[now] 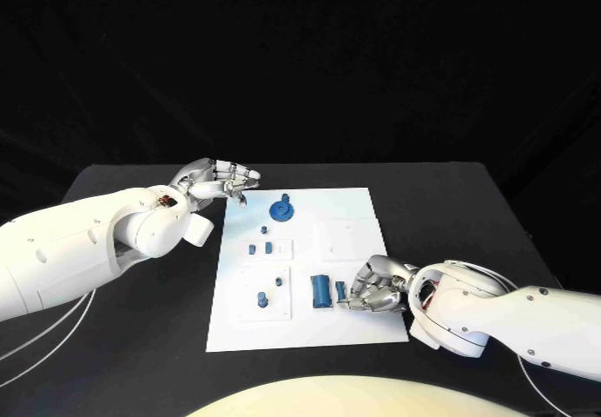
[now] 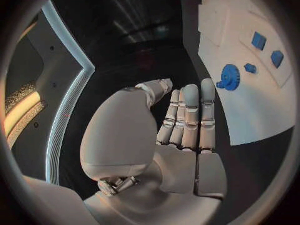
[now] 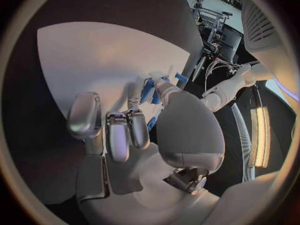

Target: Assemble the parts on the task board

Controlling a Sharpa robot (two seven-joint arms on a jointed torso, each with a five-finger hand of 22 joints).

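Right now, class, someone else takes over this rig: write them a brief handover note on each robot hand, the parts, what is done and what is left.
Left robot hand: open, holding nothing, beside the task board's far left corner.
Right robot hand: fingers at a small blue part near the long blue part; grip unclear.
Blue gear at the board's far end; small blue pieces mid-board.
Done: cannot be judged. Left: the assembly.

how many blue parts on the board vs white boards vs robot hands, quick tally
Blue parts, counted in the head view: 8, among them the gear, the long block and the piece by the right hand's fingers
White task board: 1
Hands: 2, left hand and right hand
Total: 11
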